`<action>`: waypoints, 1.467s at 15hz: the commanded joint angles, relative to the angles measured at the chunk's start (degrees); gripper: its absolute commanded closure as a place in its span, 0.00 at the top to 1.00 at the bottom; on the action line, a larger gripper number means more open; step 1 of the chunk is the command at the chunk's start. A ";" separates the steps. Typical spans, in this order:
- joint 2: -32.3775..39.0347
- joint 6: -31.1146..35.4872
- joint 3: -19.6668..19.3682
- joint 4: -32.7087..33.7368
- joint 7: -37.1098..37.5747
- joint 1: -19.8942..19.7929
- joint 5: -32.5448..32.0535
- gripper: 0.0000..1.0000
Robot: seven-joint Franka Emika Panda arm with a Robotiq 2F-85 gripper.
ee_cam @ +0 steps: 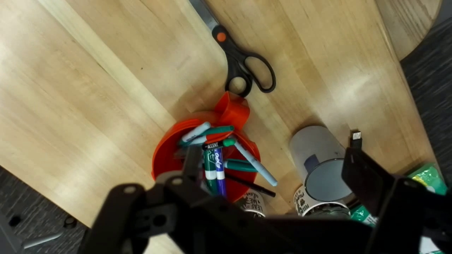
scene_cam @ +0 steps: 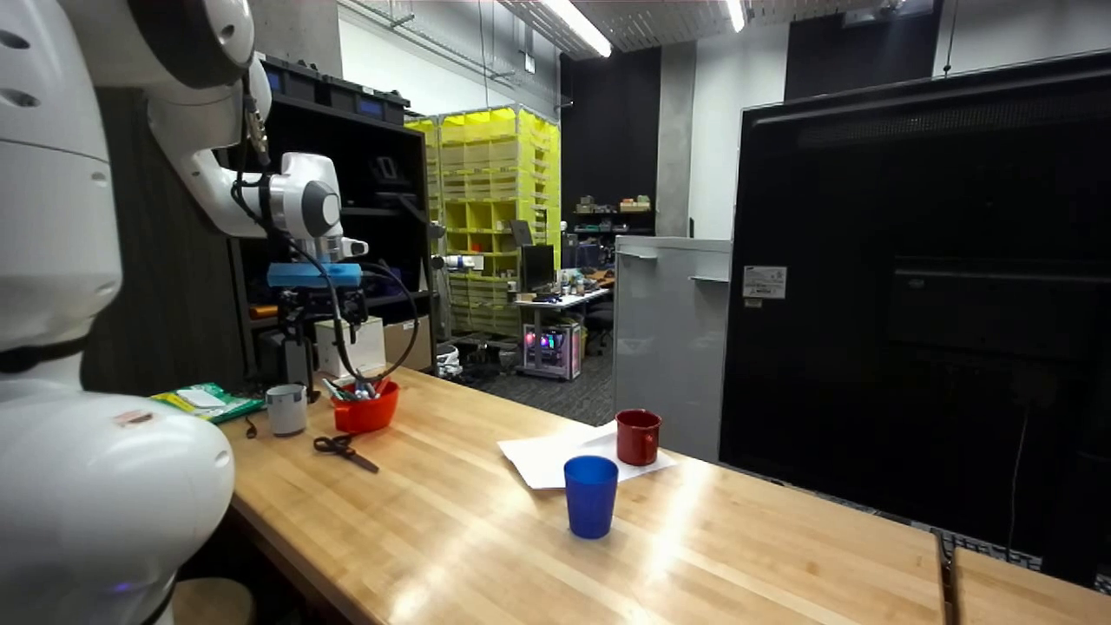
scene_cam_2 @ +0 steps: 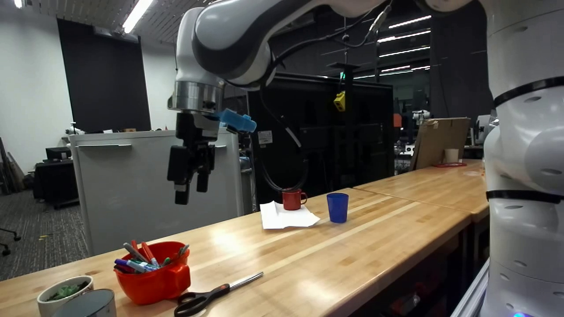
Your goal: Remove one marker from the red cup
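The red cup [scene_cam: 369, 415] stands upright on the table in both exterior views [scene_cam_2: 152, 286]. Several markers poke out of its top, among them a purple marker [ee_cam: 219, 169], a green marker [ee_cam: 210, 165] and a light grey pen [ee_cam: 257, 165] leaning over the rim. In the wrist view the cup [ee_cam: 159, 155] is left of the middle, partly hidden by a finger. My gripper [scene_cam_2: 192, 189] points down, well above the table and higher than the cup. Its fingers are wide apart with nothing held between them, as the wrist view [ee_cam: 271, 160] shows.
Scissors [ee_cam: 240, 63] lie beside the cup's handle. A grey mug [ee_cam: 314, 148] and a small plant pot [scene_cam_2: 66, 293] stand close by. A blue cup [scene_cam: 591, 495], and a dark red mug [scene_cam: 638, 437] on white paper [scene_cam: 551, 456], stand further along the table.
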 commanded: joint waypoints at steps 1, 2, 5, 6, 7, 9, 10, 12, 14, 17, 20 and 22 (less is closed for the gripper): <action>6.26 -1.10 0.00 6.42 -1.88 0.68 -3.10 1.00; 7.70 -1.30 -0.15 7.83 -2.00 0.80 -4.16 1.00; 11.87 -2.48 -0.81 12.06 -1.20 1.38 -8.60 1.00; 13.14 -2.93 -1.10 13.35 -0.91 1.61 -10.13 1.00; 14.16 -3.38 -1.47 14.46 -0.47 1.87 -11.65 1.00; 12.61 -1.31 -1.03 11.72 -1.19 0.95 -9.14 1.00; 12.93 -1.23 -1.09 11.74 -1.20 0.94 -9.11 1.00; 13.00 -1.23 -1.09 11.74 -1.20 0.96 -9.10 1.00; 12.81 -1.23 -1.05 11.75 -1.20 0.97 -9.11 1.00; 13.45 -1.59 -1.08 12.45 -1.93 1.04 -9.61 1.00; 15.24 -2.06 -1.13 13.85 -4.23 1.00 -10.18 1.00; 16.51 -1.89 -0.96 14.67 -6.21 0.85 -9.69 1.00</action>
